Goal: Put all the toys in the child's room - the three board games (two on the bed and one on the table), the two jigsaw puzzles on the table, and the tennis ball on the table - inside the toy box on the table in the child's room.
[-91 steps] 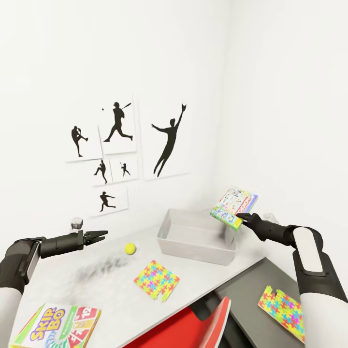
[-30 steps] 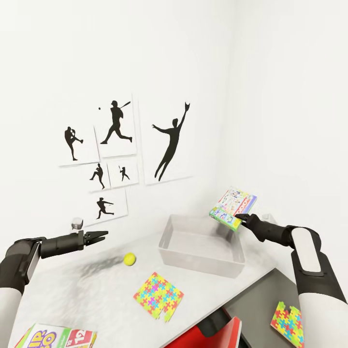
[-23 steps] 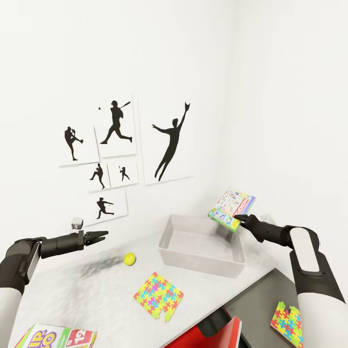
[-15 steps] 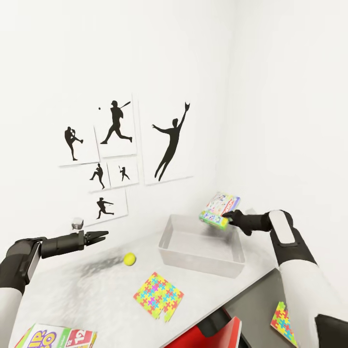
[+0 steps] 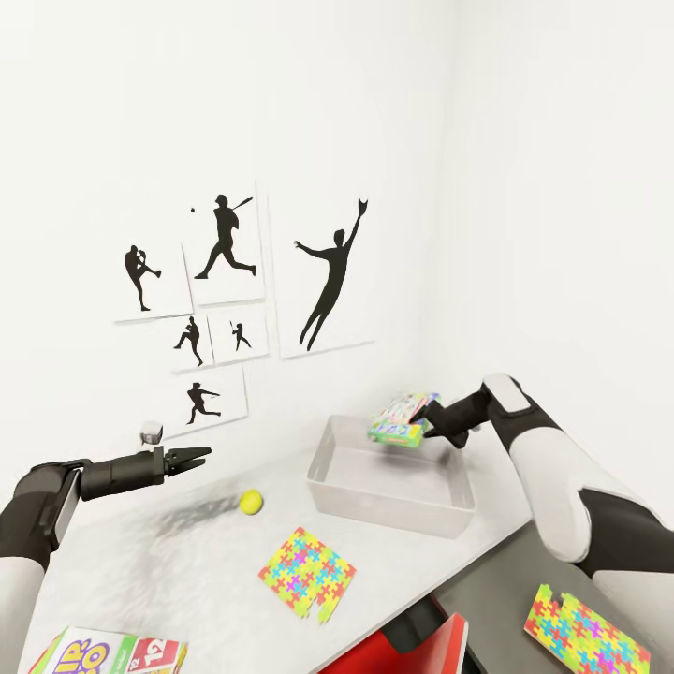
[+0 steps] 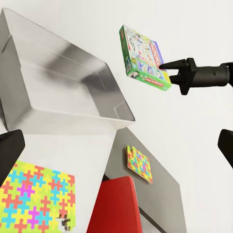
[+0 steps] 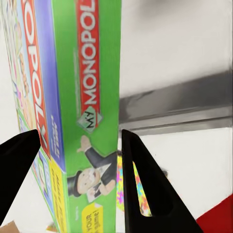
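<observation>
My right gripper (image 5: 432, 426) is shut on the edge of the white-green Monopoly board game (image 5: 401, 419), held nearly flat in the air above the far right part of the light-grey toy box (image 5: 374, 510). The right wrist view has the game (image 7: 77, 97) between my two fingers (image 7: 141, 179). Out to the left my left gripper (image 5: 192, 456) hangs open and holds nothing. The tennis ball (image 5: 249, 503) lies on the pale table (image 5: 168, 562). One jigsaw puzzle (image 5: 306, 562) lies in front of the toy box, the other puzzle (image 5: 585, 632) on the dark grey section. The Skip-Bo game (image 5: 108, 651) sits at the near left.
A red chair (image 5: 374, 646) stands against the table's front edge. The toy box (image 6: 63, 92) looks empty inside. White walls meet in a corner behind the box, with black baseball silhouettes (image 5: 225, 309) on the left wall.
My right arm has swung left and carried the Monopoly game from beside the toy box's right end to above it, tipping it flatter. The left arm has stayed put.
</observation>
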Robot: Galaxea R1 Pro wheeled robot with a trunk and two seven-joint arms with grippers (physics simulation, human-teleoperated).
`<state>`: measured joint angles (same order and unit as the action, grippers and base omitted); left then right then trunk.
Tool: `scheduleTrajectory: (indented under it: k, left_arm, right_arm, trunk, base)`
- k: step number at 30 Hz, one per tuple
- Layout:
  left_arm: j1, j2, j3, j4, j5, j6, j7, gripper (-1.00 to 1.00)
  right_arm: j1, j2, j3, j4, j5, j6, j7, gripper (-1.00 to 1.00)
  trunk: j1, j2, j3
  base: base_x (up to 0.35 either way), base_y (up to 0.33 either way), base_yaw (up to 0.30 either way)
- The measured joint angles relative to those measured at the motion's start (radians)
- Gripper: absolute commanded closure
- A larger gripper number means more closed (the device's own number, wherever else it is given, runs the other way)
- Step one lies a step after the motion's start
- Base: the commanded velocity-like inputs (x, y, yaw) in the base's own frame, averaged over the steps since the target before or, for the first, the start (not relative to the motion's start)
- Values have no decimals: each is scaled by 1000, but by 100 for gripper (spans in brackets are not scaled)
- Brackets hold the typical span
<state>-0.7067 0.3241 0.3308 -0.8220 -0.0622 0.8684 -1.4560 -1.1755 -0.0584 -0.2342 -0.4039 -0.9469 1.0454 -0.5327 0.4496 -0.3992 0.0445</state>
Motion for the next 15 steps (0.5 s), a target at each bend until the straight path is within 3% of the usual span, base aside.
scheduleTrajectory:
  k: [5, 8, 11, 15]
  left_arm:
    - [0, 0, 0, 0, 0, 0, 1, -100]
    - [0, 0, 0, 0, 0, 0, 1, -100]
    - [0, 0, 0, 0, 0, 0, 1, -100]
    - [0, 0, 0, 0, 0, 0, 1, -100]
  right_arm:
    - [-5, -20, 2, 5, 2, 0, -15, 100]
    - [-9, -38, 7, 6, 23, 0, -20, 100]
    - [-20, -56, 51, 12, 64, 0, -30, 100]
    - [-30, -74, 105, 17, 75, 0, -33, 100]
  trunk:
    - [0, 0, 0]
    - [0, 0, 0]
    - [0, 0, 0]
    - [0, 0, 0]
  base:
    - [0, 0, 0]
    - [0, 0, 0]
    - [0, 0, 0]
    - [0, 0, 0]
